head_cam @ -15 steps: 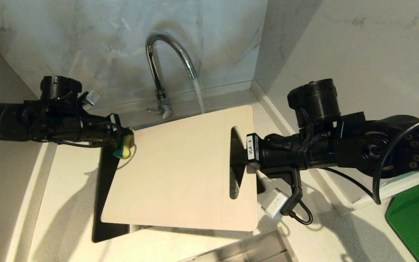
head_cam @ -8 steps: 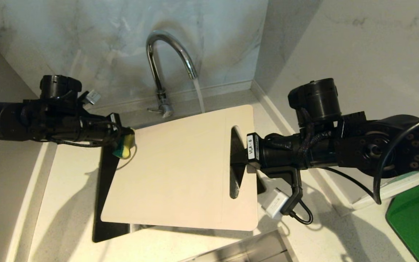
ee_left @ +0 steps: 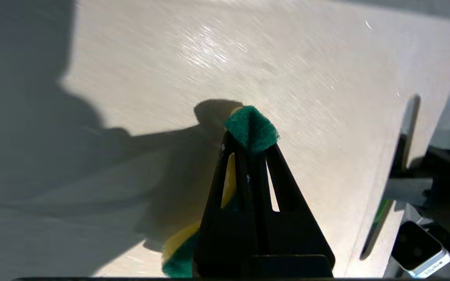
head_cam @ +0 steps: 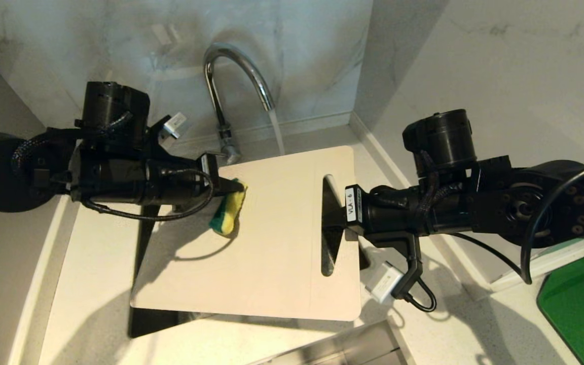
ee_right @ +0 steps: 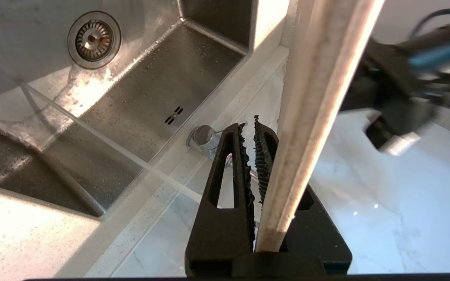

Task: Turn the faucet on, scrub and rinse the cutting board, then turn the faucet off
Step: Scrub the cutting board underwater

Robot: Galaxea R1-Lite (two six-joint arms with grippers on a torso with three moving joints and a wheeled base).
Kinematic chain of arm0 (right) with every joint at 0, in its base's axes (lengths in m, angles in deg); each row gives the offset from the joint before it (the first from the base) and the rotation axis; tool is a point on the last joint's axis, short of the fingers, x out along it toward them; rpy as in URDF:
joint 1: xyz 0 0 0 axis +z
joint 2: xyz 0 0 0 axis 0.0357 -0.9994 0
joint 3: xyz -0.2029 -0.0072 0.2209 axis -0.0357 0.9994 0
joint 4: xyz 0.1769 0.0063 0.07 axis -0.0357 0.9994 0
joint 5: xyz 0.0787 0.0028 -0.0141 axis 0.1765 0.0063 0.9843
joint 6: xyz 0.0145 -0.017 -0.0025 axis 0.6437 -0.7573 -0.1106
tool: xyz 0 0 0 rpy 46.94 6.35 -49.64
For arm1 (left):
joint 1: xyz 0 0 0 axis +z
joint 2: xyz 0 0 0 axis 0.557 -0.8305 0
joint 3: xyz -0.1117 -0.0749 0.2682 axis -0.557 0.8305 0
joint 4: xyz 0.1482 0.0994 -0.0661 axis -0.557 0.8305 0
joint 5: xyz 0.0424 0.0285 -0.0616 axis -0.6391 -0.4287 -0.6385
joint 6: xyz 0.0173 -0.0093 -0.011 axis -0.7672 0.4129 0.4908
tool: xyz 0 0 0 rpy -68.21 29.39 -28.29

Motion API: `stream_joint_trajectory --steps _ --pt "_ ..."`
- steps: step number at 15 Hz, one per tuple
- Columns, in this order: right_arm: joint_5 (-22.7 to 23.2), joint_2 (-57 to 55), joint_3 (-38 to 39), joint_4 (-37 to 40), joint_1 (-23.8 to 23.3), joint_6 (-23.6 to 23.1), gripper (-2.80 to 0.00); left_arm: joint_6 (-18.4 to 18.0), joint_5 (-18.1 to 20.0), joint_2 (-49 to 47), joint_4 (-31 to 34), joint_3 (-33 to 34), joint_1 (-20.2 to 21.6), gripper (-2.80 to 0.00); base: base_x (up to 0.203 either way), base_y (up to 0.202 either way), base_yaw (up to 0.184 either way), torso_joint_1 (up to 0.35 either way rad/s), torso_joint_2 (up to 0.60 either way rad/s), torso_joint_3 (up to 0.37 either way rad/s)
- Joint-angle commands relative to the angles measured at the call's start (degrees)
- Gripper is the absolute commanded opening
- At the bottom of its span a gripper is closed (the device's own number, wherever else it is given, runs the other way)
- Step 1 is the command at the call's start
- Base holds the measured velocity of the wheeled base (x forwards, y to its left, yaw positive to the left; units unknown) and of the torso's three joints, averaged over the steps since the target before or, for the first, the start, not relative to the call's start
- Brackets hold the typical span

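Scrubbing the cutting board over the sink, water running

The right end effector [head_cam: 333, 223], clamped on the handle-slot edge, holds the thin, pale beige cutting board [head_cam: 271, 238] over the steel sink [ee_right: 139, 97] inset in the table; the left end effector [head_cam: 239, 188], shut on a soft yellow-green sponge [head_cam: 227, 213], should press its scouring side flat, stroking evenly toward the stream from the chrome gooseneck faucet [head_cam: 231, 66] behind.

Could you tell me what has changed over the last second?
The left gripper, shut on the sponge, swept from the cutting board's left edge inward onto its surface, and the board's left end rose slightly. The right gripper kept its grip at the handle slot, and the faucet kept running.
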Motion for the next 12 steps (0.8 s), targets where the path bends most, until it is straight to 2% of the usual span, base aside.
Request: stream_joint_trajectory --steps 1,4,10,12 --pt "0.2 -0.1 0.0 0.0 0.0 -0.2 -2.80 0.0 -1.8 0.6 -0.2 0.8 -3.0 -2.80 0.000 0.000 0.000 0.000 0.00 0.000" --pt "0.1 -0.1 -0.1 0.0 0.0 -0.1 -2.80 -1.7 -2.1 0.4 -0.5 2.0 -2.5 -2.80 0.000 0.000 0.000 0.000 0.00 0.000" --pt "0.3 0.7 -0.3 0.1 -2.6 0.1 -2.80 -6.1 -2.0 1.0 -0.5 4.2 3.5 -2.80 0.000 0.000 0.000 0.000 0.00 0.000" --pt "0.3 0.8 -0.3 0.0 -2.7 0.9 -2.80 -6.5 -1.8 0.8 -0.6 4.5 5.9 -2.80 0.000 0.000 0.000 0.000 0.00 0.000"
